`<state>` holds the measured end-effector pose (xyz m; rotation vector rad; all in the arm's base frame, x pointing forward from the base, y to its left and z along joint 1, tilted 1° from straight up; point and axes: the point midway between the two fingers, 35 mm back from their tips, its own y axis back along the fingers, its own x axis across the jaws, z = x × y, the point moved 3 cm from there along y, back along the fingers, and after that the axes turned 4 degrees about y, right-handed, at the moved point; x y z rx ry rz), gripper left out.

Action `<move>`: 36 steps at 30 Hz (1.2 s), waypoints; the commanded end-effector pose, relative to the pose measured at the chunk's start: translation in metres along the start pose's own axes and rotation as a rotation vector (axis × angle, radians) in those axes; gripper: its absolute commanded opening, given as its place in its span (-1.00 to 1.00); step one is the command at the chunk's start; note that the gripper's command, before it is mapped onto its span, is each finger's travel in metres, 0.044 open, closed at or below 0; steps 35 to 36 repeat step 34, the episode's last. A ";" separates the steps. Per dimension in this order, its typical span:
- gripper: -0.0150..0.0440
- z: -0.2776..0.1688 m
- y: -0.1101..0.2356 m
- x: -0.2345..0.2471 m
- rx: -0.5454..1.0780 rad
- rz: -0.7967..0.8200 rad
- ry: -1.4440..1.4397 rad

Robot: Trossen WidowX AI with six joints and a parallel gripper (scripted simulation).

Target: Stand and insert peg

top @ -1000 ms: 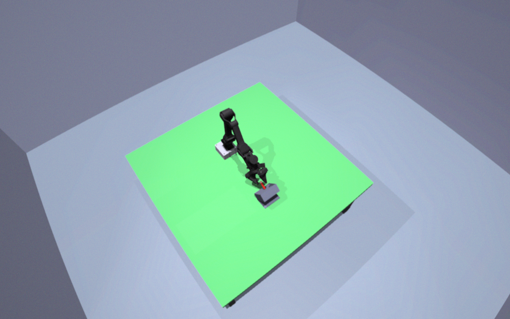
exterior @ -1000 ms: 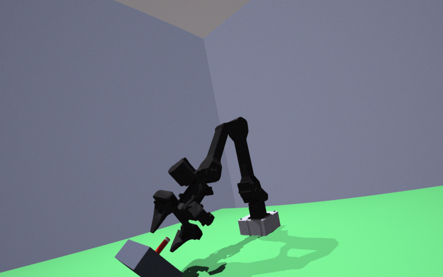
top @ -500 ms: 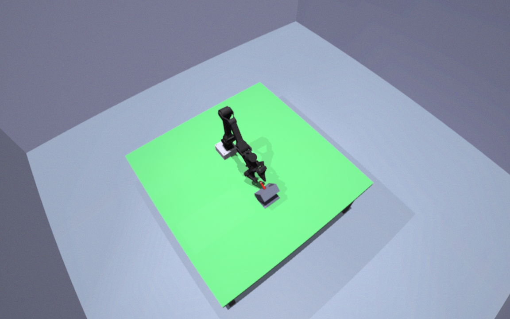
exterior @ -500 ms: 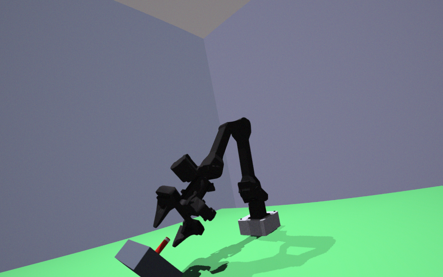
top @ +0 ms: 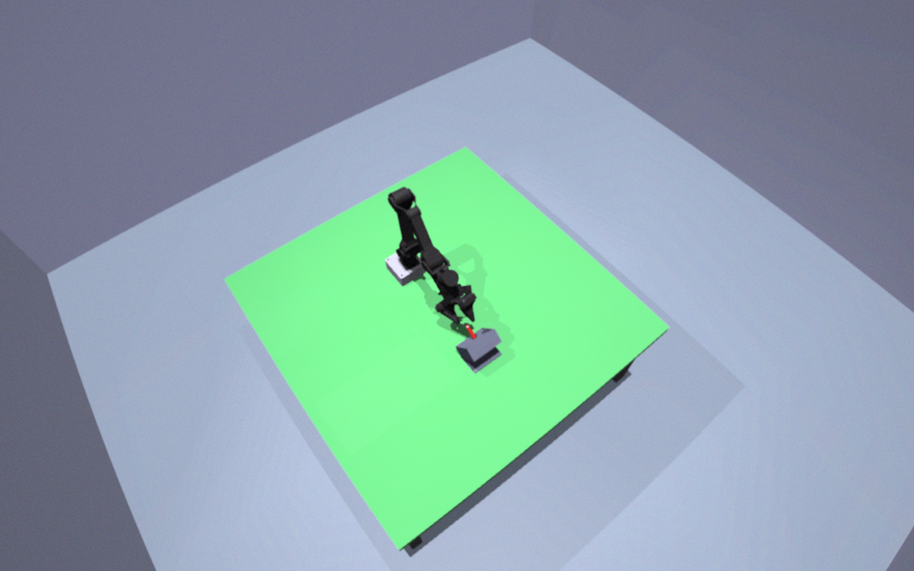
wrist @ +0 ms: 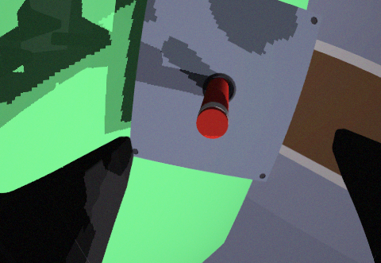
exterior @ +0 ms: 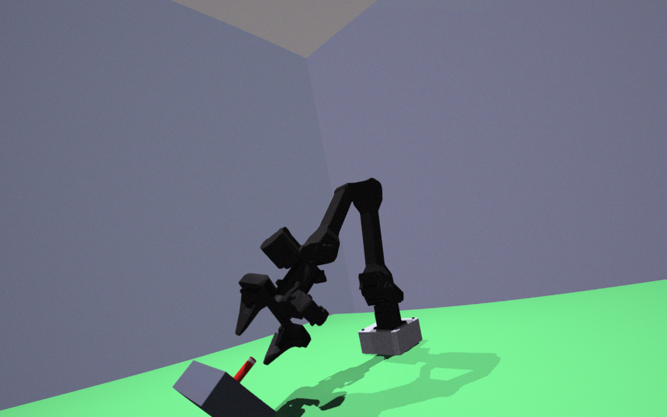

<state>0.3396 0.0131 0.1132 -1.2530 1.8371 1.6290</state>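
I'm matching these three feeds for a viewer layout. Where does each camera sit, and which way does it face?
Top: high, off one table corner, looking down at the green table; whole arm visible.
Exterior: low beside the sloped panel, looking back toward the arm's base; whole arm visible.
Wrist: on the arm, facing the panel's face; only dark fingers show.
All three share the red peg in the hole.

A square green counter [top: 347, 369] stands on a pale grey floor [top: 766, 298] between grey walls. Near its middle the black arm [top: 423, 244] rises from a light grey base block [top: 395, 268] and reaches down toward a small grey sloped panel [top: 476, 350]. A red peg [top: 470, 331] sticks out of the panel's face. The end effector [top: 461, 314] hangs just above the peg, its fingers spread and apart from it. The arm's shadow falls on the counter beside it.
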 end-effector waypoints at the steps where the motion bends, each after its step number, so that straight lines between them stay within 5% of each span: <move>1: 1.00 0.000 0.006 -0.002 -0.001 -0.007 0.004; 36: 1.00 -0.001 0.036 -0.001 0.000 -0.004 0.003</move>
